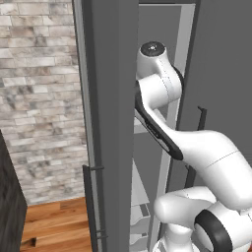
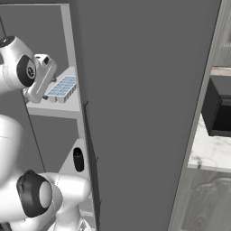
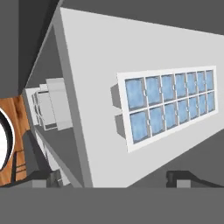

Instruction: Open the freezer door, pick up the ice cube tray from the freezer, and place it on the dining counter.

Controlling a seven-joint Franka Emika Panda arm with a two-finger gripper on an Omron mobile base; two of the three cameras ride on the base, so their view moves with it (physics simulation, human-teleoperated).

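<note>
The freezer door (image 1: 114,123) stands swung open towards me, its slim bar handle (image 1: 89,206) low on the near edge. Inside the freezer (image 2: 45,27), the ice cube tray (image 2: 62,88) lies flat on a white shelf (image 2: 54,108). In the hand view the ice cube tray (image 3: 168,103) is white with two rows of pale blue cells. My gripper (image 3: 116,178) hovers over the shelf, a little short of the tray, open and with nothing between its fingertips (image 3: 178,176). The arm (image 1: 162,93) reaches in through the doorway. The dining counter is out of view.
The twin door (image 2: 144,113) stays closed to the right of the opening. A small dark bottle (image 2: 78,159) stands on a lower shelf, with pale drawers (image 3: 52,105) below. A marble wall counter (image 2: 210,153) holds a black box (image 2: 219,108). A brick wall (image 1: 39,98) is on the left.
</note>
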